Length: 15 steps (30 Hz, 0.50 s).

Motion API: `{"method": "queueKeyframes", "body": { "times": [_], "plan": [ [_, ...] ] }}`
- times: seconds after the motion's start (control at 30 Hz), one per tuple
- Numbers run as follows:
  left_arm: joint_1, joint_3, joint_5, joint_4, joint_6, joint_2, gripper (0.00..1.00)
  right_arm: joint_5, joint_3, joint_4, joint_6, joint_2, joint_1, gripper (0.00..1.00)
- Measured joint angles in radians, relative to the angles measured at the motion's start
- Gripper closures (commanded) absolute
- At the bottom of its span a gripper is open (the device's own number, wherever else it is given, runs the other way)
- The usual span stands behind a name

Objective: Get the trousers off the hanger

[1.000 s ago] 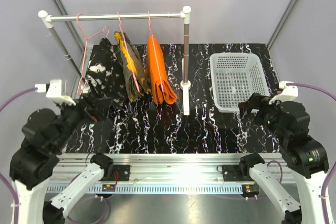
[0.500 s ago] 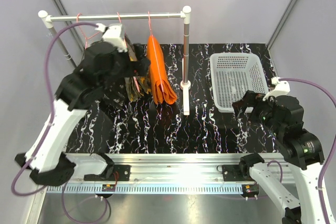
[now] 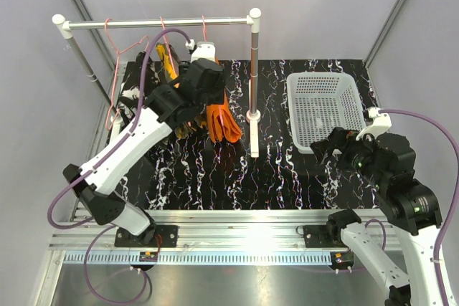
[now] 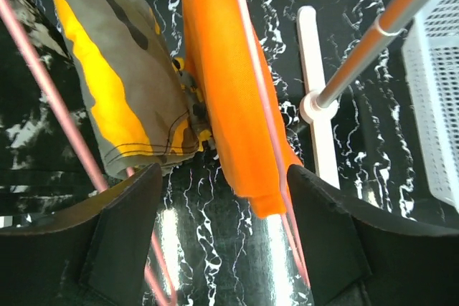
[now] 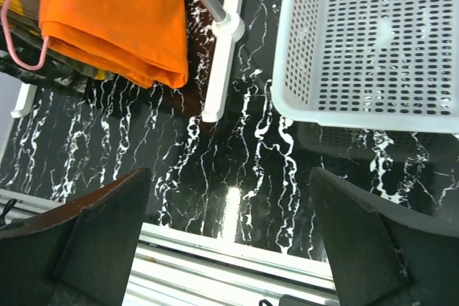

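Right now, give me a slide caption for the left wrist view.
Left tool, open, looks down on orange trousers and camouflage trousers hanging beside the rack's white base.

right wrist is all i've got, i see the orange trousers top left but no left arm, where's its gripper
Observer: The left gripper is open above the orange trousers. The cloth shows between its fingers in the left wrist view, and nothing is gripped.
Operator: is the orange pair on its hanger
Observer: Yes. The top view shows its pink hanger hooked over the rail.
Operator: any pairs out of my view
Observer: The black speckled pair hangs farthest left, beyond the camouflage pair.
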Motion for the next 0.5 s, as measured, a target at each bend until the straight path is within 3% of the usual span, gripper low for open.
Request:
{"method": "queueKeyframes", "body": {
  "times": [0.27, 0.3, 0.4, 0.47, 0.5],
  "plan": [
    [0.0, -0.021, -0.049, 0.048, -0.013, 0.109, 0.49, -0.068, -0.029, 0.035, 0.022, 0.0, 0.0, 0.01],
    [0.0, -0.023, -0.052, 0.051, -0.013, 0.121, 0.55, -0.072, -0.033, 0.039, 0.023, 0.0, 0.0, 0.01],
    [0.0, -0.024, -0.064, 0.054, -0.027, 0.15, 0.88, -0.082, -0.039, 0.044, 0.029, 0.0, 0.0, 0.0],
    [0.0, -0.024, -0.076, 0.054, -0.039, 0.159, 1.0, -0.088, -0.039, 0.048, 0.029, 0.0, 0.0, 0.01],
    [0.0, -0.024, -0.084, 0.051, -0.047, 0.16, 1.0, -0.09, -0.039, 0.048, 0.029, 0.0, 0.0, 0.01]
  ]
}}
